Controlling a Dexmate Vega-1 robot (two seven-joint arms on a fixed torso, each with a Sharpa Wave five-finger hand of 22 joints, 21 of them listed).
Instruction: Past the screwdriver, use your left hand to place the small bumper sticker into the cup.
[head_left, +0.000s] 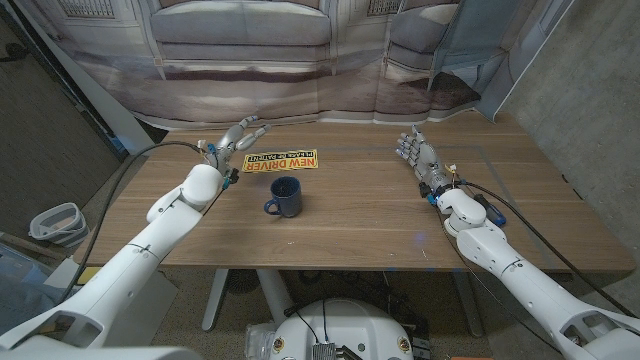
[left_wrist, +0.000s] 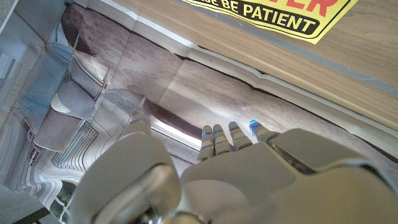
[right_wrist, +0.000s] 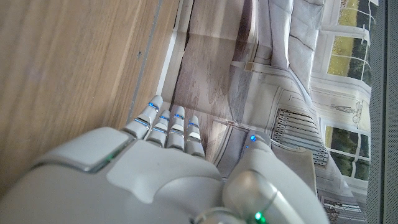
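A yellow bumper sticker (head_left: 281, 161) is seen lying flat near the wooden desk's (head_left: 350, 230) far edge, just beside the empty, spread left hand (head_left: 236, 139), with a blue cup (head_left: 285, 197) nearby.

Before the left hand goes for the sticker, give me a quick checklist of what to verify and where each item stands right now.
1. Left hand free: ok, fingers apart, holding nothing.
2. Sticker reachable: ok, flat on the table just right of the left hand.
3. Cup ready: ok, upright, mouth open, in front of the sticker.
4. Cup empty: cannot tell, inside is dark.
5. Right hand out of the way: ok, open, well off to the right.
6. Screwdriver located: cannot tell; a blue thing sits by the right forearm, mostly hidden.
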